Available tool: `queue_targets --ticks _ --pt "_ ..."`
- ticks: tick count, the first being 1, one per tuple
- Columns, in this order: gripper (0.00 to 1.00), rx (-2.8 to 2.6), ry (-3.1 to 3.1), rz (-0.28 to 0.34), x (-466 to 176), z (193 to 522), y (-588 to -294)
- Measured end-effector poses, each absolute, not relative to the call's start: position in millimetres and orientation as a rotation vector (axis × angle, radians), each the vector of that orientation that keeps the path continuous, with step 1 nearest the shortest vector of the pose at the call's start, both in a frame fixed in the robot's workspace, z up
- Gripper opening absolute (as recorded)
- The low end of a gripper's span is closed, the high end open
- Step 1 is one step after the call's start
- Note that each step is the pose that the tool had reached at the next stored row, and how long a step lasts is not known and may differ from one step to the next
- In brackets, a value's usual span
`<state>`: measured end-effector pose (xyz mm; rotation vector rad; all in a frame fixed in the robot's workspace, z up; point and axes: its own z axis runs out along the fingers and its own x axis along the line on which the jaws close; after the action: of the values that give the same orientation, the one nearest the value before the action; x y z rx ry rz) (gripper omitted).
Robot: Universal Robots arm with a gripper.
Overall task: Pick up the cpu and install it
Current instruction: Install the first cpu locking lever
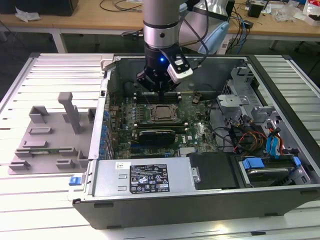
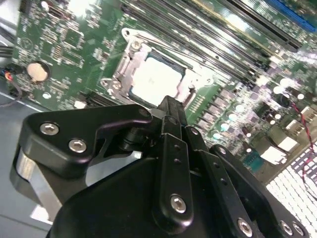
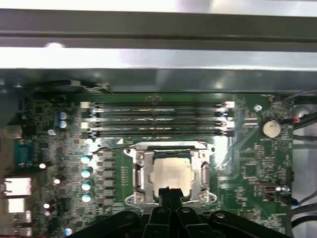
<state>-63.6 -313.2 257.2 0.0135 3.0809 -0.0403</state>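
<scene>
Hovering with hand [image 3: 168, 191] closed, empty, just over cpu [image 3: 171, 171] already lying in motherboard socket [image 3: 140, 171]; installation apparently near done

Silvery cpu [image 3: 171, 172], green motherboard [image 3: 247, 171], black hand [image 3: 168, 192]

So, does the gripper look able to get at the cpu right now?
Probably yes: the cpu lies in the socket frame with its top bare, and the gripper hangs close over it, nothing between.

A pale slatted metal desk [image 1: 45, 210] spreads across the near scene. Along the far edge stand wooden tables [image 1: 85, 22] strewn with cables [image 1: 117, 6], with dark floor [image 1: 25, 45] beneath them at the far left.
</scene>
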Motion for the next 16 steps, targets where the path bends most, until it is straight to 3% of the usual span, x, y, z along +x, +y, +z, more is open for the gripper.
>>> queue_targets --ticks 16 --pt "0.11 0.014 3.081 -0.04 -102.1 257.2 -313.2"
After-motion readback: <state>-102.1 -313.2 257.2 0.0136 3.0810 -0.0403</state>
